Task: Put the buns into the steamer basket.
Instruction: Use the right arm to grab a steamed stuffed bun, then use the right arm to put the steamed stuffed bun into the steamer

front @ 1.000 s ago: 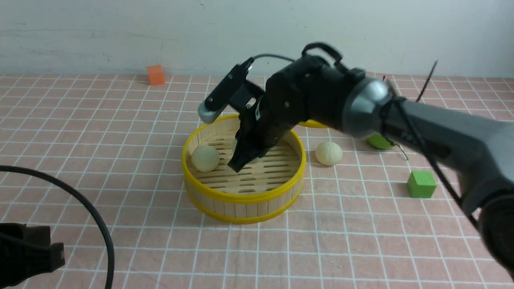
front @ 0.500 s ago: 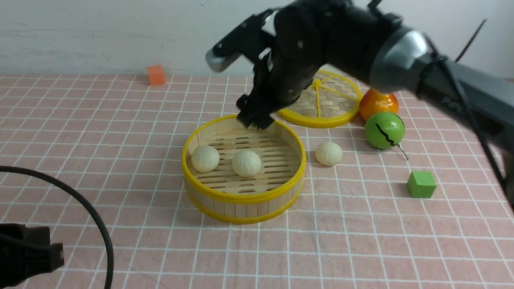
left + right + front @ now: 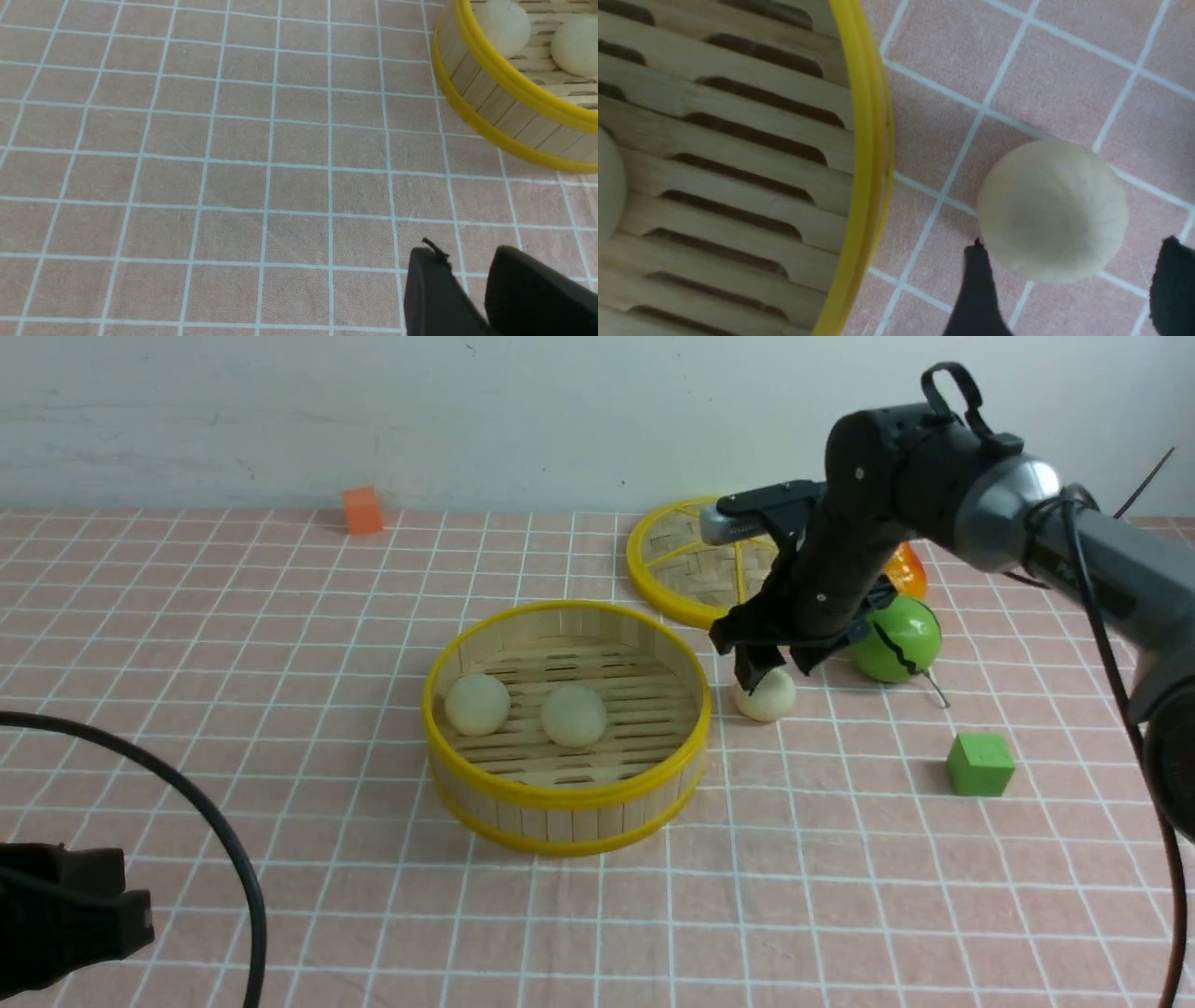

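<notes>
1. Change: a sec ago the right gripper (image 3: 773,670) was down inside the steamer basket (image 3: 560,793). Half a sec ago it was lifting off, w/ the second bun (image 3: 573,715) left on the slats. Now the arm is reaching over to the robot's right, and the gripper is hanging just above the third bun (image 3: 766,695).
2. Right jaws are standing open, straddling the third bun. In the wrist view one tip is sitting right at the bun's edge and the other is apart from it. No grip yet.
3. Meaning for the task: the first bun (image 3: 477,705) and the second bun are lying side by side in the basket, so prob. 2 of 3 done. The third bun is sitting on the counter just beside the basket's right wall. Next step is likely to lower a bit and close.
4. The left gripper (image 3: 472,298) is idling raised, near the robot, well apart from the basket. Its jaws are showing a narrow gap w/ nothing between them.
5. Surface and room: a pink grid cloth (image 3: 280,616) is covering the counter. The lid (image 3: 672,569) is lying flat behind the basket, and the green fruit (image 3: 910,635) and orange fruit (image 3: 906,574) are sitting near the arm. The green cube (image 3: 979,764) and orange cube (image 3: 361,510) are sitting well clear, w/ a pale wall (image 3: 373,411) behind.
</notes>
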You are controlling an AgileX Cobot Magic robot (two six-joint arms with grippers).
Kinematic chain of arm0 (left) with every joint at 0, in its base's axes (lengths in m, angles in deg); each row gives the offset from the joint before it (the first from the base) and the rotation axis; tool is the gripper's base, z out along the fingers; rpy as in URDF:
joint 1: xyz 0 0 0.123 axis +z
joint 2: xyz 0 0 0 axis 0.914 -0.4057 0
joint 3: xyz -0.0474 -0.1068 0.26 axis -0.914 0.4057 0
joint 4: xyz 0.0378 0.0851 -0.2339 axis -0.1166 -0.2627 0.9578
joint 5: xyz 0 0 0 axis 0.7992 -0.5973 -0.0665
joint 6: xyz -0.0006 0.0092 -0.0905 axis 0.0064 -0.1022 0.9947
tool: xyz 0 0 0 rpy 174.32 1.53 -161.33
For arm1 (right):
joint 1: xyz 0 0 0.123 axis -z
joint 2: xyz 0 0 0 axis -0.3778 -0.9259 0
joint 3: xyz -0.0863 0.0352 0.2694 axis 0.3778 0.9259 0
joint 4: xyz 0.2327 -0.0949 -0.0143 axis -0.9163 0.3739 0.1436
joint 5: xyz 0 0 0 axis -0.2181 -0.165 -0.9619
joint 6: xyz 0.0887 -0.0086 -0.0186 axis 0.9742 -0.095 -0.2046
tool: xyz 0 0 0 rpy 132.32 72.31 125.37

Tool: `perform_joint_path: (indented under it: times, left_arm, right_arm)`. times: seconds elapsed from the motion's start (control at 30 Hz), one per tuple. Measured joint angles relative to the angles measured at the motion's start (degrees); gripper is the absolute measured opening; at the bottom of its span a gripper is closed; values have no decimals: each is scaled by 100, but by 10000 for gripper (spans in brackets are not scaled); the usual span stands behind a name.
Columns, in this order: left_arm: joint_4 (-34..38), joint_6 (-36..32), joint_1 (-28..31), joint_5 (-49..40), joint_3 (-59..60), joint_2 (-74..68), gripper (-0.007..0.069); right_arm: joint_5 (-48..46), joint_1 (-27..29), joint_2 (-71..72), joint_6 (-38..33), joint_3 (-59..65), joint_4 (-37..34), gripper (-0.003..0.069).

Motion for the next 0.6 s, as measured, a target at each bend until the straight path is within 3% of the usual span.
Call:
perform_joint_path:
  times: [0.17, 0.27, 0.43, 0.6]
  left_arm:
    - [-2, 0, 0, 2, 0, 0, 179]
    - [-19, 0, 0, 6, 0, 0, 182]
    - [-19, 0, 0, 13, 0, 0, 183]
    - [-23, 0, 0, 19, 0, 0, 188]
  right_arm:
    - [375, 0, -263, 0, 0, 18, 418]
    - [370, 0, -304, -5, 0, 86, 309]
    - [49, 0, -285, -181, -251, 138, 48]
    - [-815, -130, -155, -483, -1084, -55, 17]
